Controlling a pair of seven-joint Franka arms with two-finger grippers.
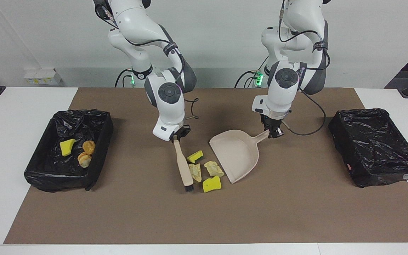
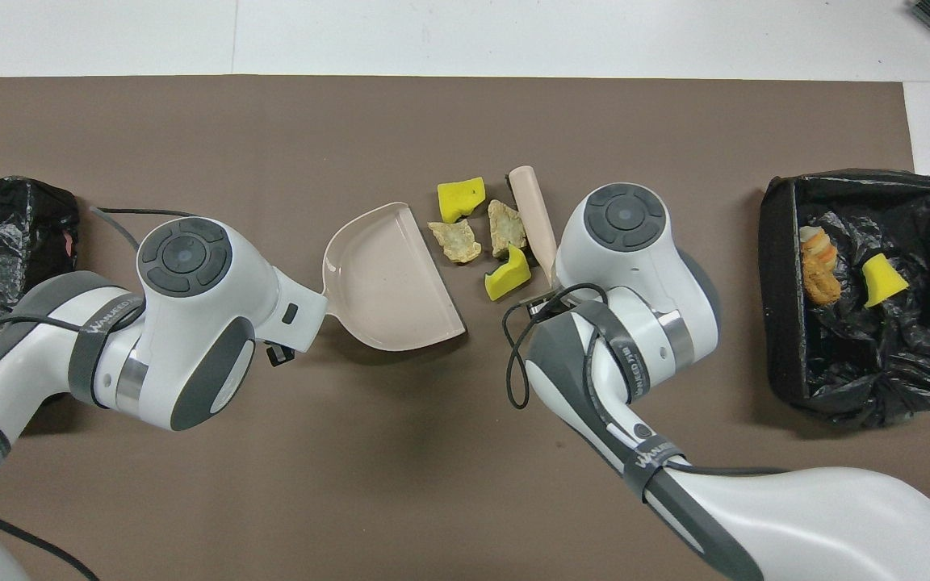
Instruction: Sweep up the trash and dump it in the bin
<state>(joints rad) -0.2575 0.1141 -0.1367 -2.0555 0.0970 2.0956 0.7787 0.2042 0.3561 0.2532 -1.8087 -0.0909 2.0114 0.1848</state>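
Observation:
Several pieces of trash lie together on the brown mat: a yellow sponge piece (image 1: 212, 184) (image 2: 460, 198), two pale beige chunks (image 1: 213, 168) (image 2: 454, 241), and a yellow-green sponge piece (image 1: 194, 156) (image 2: 507, 273). My right gripper (image 1: 177, 136) is shut on the handle of the beige brush (image 1: 183, 166) (image 2: 534, 214). The brush slants down beside the pile, on the side toward the right arm's end, with its black bristles (image 1: 189, 188) low at the mat. My left gripper (image 1: 274, 132) is shut on the handle of the beige dustpan (image 1: 236, 154) (image 2: 388, 286), whose open lip faces the pile.
A black-lined bin (image 1: 80, 113) (image 2: 780, 282) at the right arm's end of the mat holds a yellow piece (image 1: 67, 147) and two orange-brown lumps (image 1: 88, 147). A second black-lined bin (image 1: 360, 112) (image 2: 5, 234) stands at the left arm's end.

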